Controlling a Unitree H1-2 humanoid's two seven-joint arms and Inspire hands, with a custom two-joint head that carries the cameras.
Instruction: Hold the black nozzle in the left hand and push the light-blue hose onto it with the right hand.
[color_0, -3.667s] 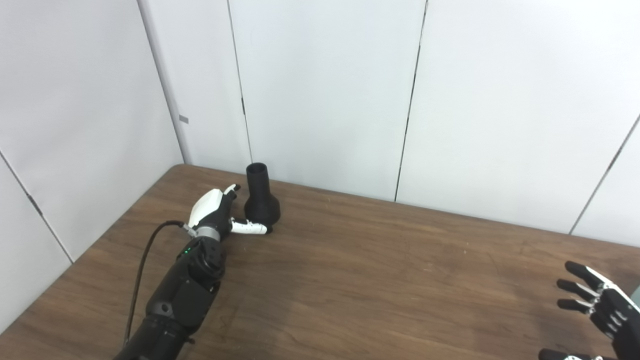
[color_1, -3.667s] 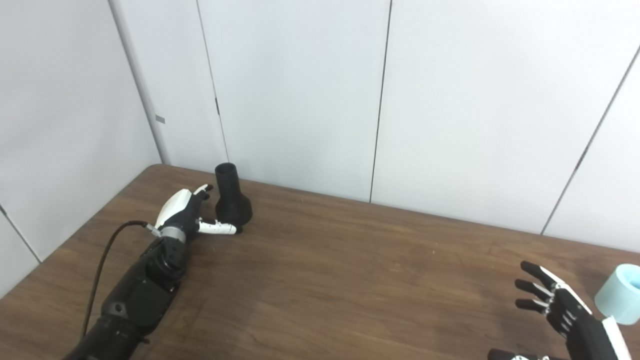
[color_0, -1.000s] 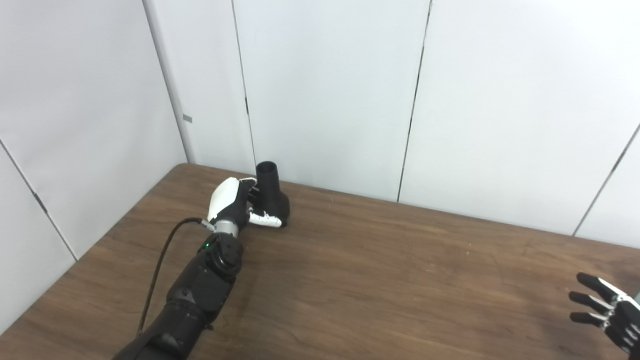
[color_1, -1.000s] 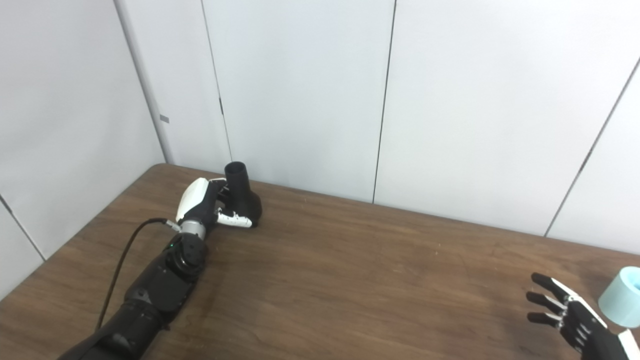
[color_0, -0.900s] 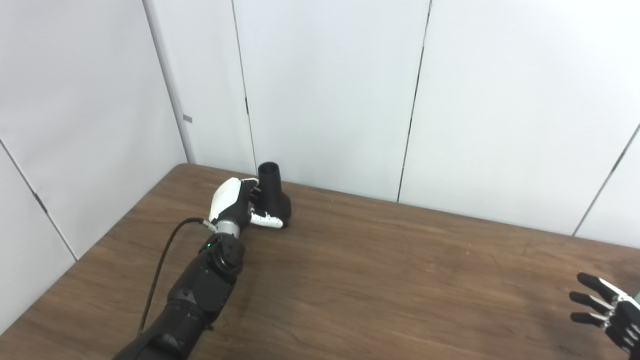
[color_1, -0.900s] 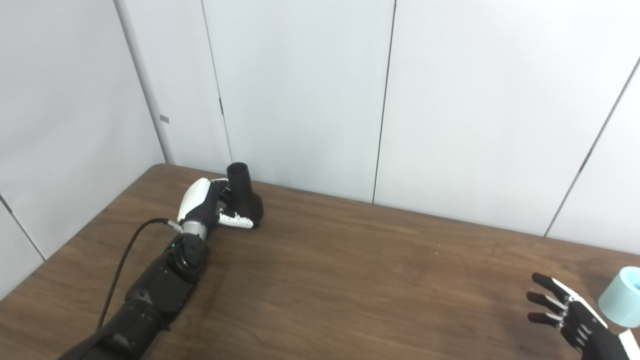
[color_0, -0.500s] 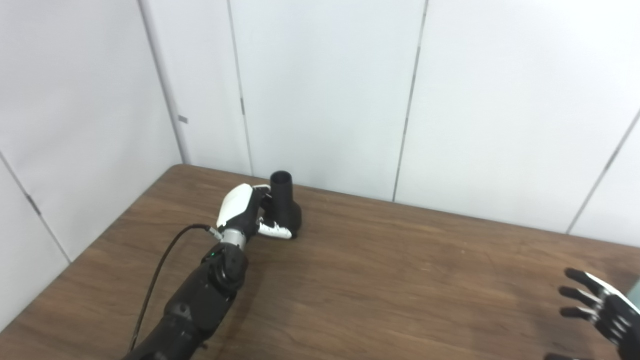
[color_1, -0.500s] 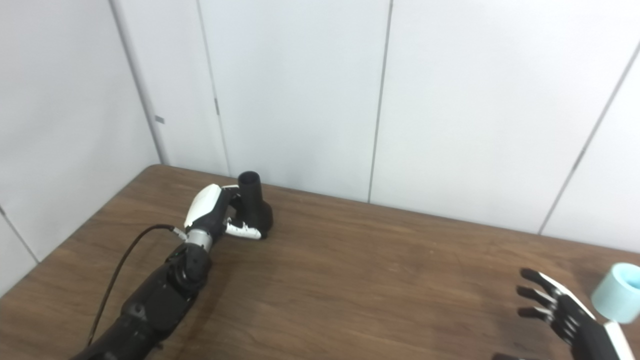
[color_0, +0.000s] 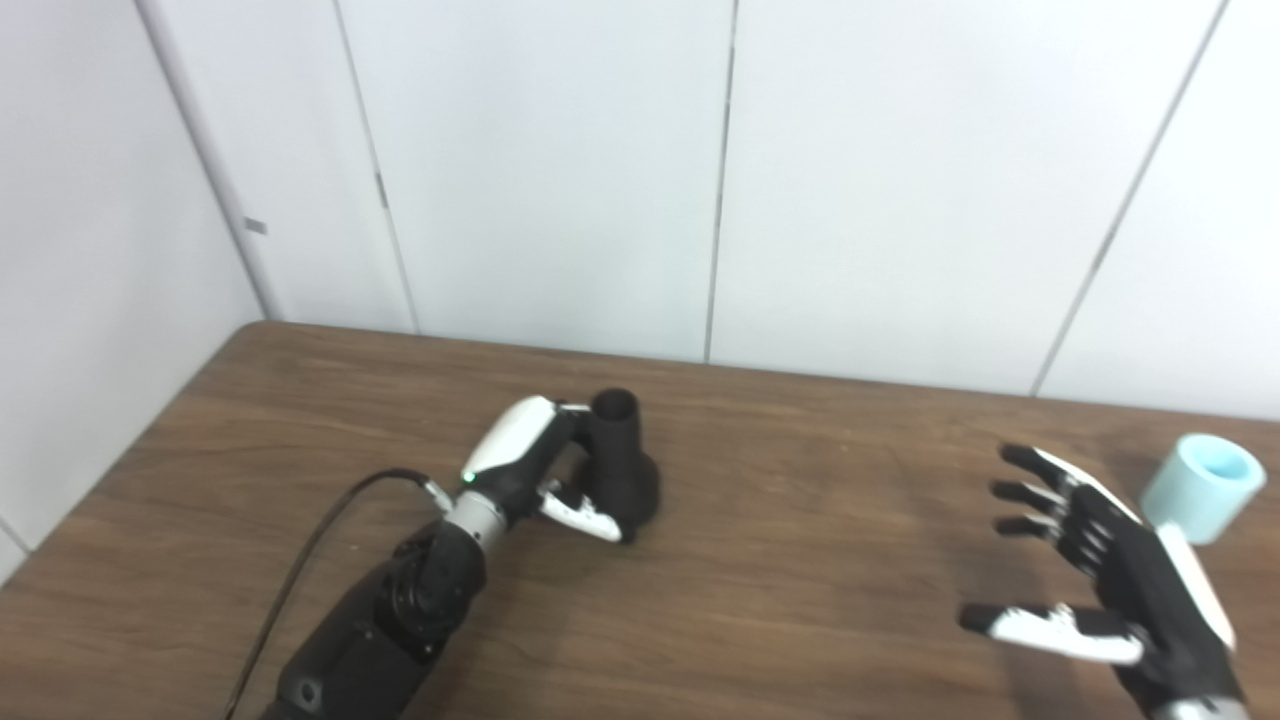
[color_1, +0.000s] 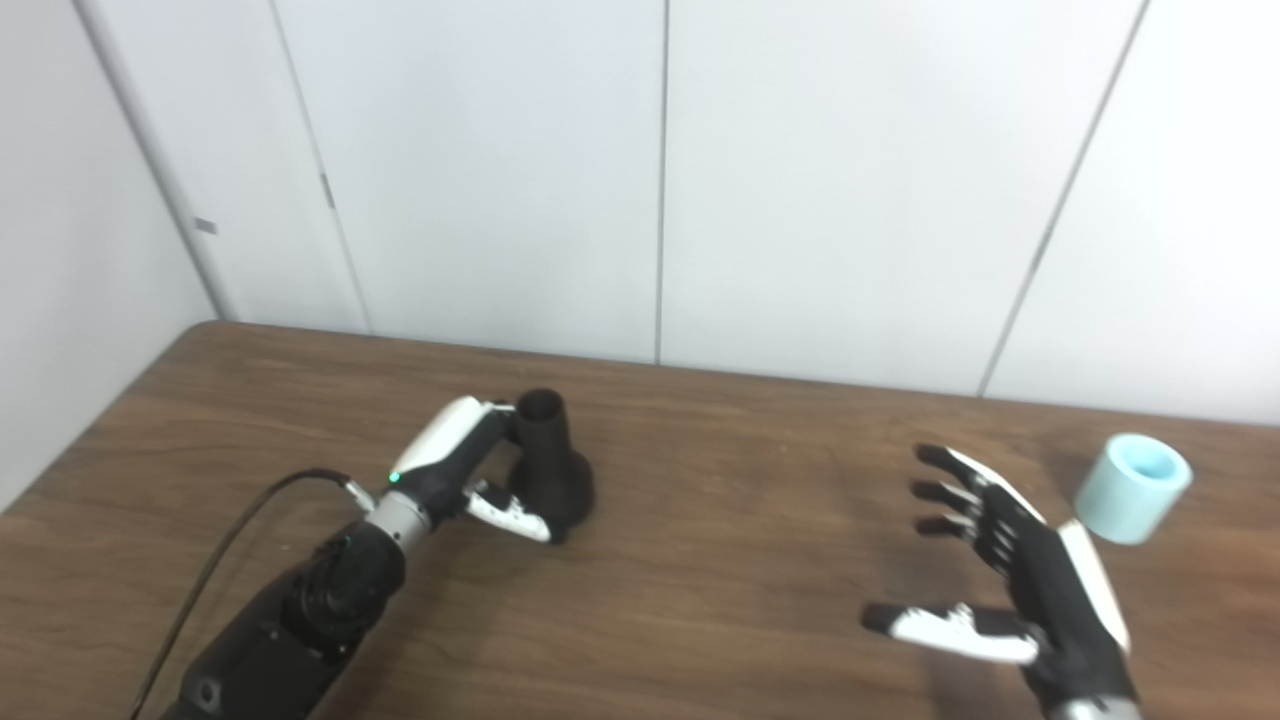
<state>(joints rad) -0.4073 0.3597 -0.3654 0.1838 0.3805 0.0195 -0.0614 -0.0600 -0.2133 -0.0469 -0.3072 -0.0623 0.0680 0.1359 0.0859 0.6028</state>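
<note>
Black nozzle (color_0: 622, 470), centre-left of the frame, standing upright on its flared base on the wooden table (color_0: 820, 560), narrow open neck uppermost. The left hand (color_0: 535, 465) is clamped on it, fingers around the neck and thumb across the flare, a grip that leaves the mouth exposed, presumably to receive the hose. Light-blue hose (color_0: 1198, 486), a short cylinder at the right edge, rests on the table, open end tilted up, untouched. The right hand (color_0: 1105, 560) hovers just left of it, fingers spread apart and holding nothing. White wall panels (color_0: 560, 170) fill the upper frame; a black cable (color_0: 310, 550) trails from the left wrist. Only the right hand is between hose and nozzle.
</note>
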